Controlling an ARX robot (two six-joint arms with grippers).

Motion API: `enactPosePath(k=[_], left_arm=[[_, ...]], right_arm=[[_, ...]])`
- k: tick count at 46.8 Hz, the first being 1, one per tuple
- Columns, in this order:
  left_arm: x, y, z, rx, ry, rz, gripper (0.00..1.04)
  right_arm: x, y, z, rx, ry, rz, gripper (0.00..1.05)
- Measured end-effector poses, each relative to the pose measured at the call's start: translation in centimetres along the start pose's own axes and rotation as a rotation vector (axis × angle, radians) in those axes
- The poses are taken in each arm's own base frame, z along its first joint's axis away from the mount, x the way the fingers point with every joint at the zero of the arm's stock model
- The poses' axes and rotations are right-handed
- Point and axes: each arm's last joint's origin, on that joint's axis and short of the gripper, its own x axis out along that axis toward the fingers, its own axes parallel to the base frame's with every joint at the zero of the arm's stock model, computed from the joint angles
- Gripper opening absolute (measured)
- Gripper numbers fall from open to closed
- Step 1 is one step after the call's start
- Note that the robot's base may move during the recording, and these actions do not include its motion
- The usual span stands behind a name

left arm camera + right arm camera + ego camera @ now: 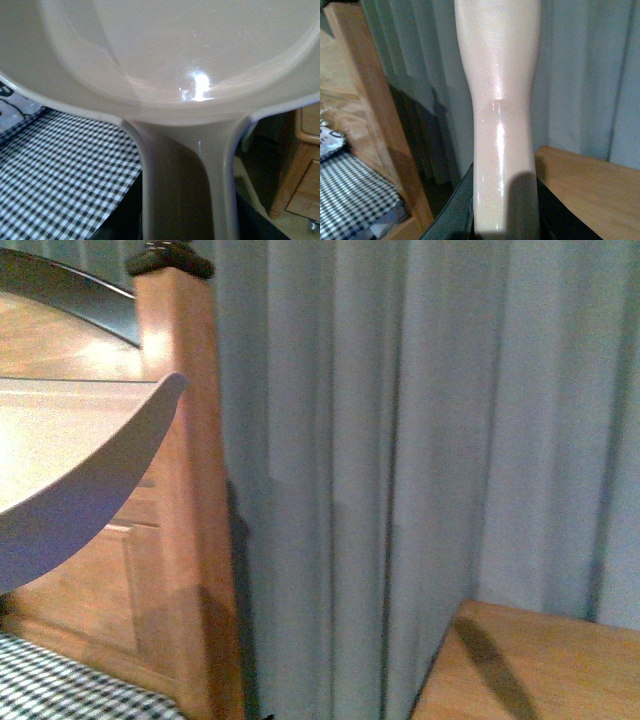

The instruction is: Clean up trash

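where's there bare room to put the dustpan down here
Bare: the light wooden tabletop beside the grey-blue curtain, nothing on its visible part, and the black-and-white checked bedsheet below the lilac plastic dustpan. Tight: between the wooden bedpost and curtain, behind the pale plastic handle.

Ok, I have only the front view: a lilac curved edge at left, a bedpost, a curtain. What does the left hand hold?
Observer: The left hand grips the dustpan by its handle.
Operator: And the right hand?
Observer: The right hand grips a pale long handle, the curtain behind it.
Operator: Is the paper wad anywhere?
Observer: In no view. The left wrist view shows a pillow corner with black doodles beside the checked cover.
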Motion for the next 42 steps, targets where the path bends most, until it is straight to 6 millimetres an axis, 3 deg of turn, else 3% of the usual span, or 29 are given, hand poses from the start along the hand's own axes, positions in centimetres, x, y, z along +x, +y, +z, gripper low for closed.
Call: enactPosePath(k=[42], left_arm=[[0.02,0.01,-0.17,0.000,0.006,0.006,0.24]], right_arm=[[-0.01,0.01,-0.02,-0.001,0.001,0.007,0.19]])
